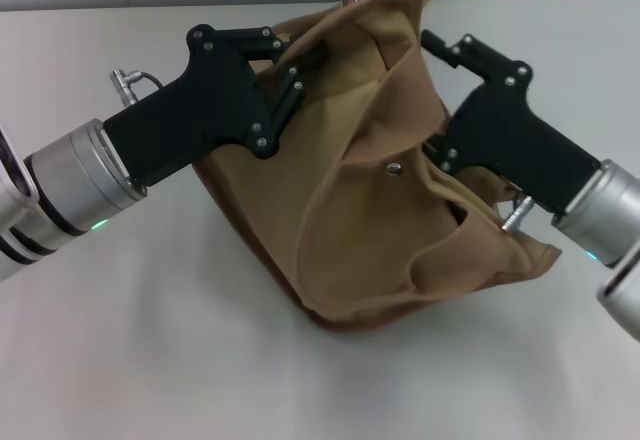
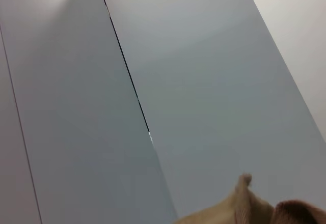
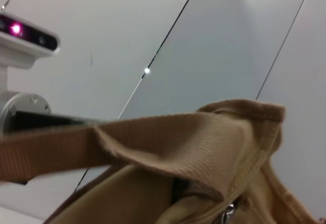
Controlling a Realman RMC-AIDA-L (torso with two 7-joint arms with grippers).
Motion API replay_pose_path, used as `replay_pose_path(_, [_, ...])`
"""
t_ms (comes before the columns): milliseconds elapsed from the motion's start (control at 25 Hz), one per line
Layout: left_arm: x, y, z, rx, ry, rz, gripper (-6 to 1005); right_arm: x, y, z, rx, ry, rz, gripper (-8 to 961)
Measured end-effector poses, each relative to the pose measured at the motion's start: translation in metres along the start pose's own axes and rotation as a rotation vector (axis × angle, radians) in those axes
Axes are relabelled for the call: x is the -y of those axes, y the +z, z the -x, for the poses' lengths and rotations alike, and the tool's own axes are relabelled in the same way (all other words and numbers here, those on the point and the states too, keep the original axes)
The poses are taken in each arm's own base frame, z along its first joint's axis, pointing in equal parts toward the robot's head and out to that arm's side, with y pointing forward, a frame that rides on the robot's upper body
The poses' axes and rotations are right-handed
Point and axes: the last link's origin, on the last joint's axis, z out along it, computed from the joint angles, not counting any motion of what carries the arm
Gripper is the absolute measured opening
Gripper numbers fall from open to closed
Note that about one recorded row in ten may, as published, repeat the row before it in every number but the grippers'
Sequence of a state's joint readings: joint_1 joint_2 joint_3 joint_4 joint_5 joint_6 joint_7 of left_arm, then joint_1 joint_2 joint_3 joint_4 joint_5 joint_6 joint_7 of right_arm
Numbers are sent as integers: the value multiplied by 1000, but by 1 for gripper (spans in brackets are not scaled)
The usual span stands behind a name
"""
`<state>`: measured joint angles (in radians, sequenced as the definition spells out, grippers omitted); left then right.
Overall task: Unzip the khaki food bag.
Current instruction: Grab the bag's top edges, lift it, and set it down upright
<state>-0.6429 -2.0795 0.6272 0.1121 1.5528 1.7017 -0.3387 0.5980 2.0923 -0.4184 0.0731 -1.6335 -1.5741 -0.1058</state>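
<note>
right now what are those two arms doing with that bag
Both arms are working on the large tan canvas food bag, which is held up over the white table. The left gripper is pressed into the fabric at the bag's upper left edge, and the right gripper is pushed against its right side. The round metal snap on the front faces the head camera. The zipper's state is not visible.

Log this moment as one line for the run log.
stage: working at bag top | bag: held up over table, snap forward | left gripper: at its top-left | right gripper: at its right side | zipper: unseen
</note>
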Motion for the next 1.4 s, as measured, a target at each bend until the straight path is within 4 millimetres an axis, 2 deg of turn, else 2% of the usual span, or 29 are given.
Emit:
replay_pose_path(200, [1, 2, -1, -4, 1, 3, 60, -4, 10, -3, -23, -13, 7, 568])
replay_pose_path(560, [0, 3, -1, -7, 0, 6, 60, -15, 20, 0, -36, -87, -54, 358])
replay_pose_path(880, [1, 2, -1, -10, -2, -7, 60, -15, 10, 2, -24, -75, -90, 140])
replay_pose_path(1080, [4, 1, -1, -12, -2, -32, 60, -18, -17, 1, -39, -48, -123, 5])
replay_pose_path(1160, [5, 1, -1, -11, -2, -40, 60, -24, -34, 1, -54, -40, -131, 13])
replay_pose_path(1200, [5, 1, -1, -10, -2, -42, 60, -29, -52, 1, -69, -30, -136, 16])
replay_pose_path(1240, [6, 1, -1, -9, -1, -43, 60, -29, -52, 1, -69, -30, -136, 20])
replay_pose_path(1280, [6, 2, -1, -7, 0, -44, 60, -33, -68, 1, -82, -10, -146, 24])
replay_pose_path(1320, [7, 3, 0, -6, 1, -45, 60, -33, -68, 1, -82, -10, -146, 28])
replay_pose_path(1400, [8, 3, 0, -5, 1, -50, 60, -39, -84, 4, -90, 11, -156, 35])
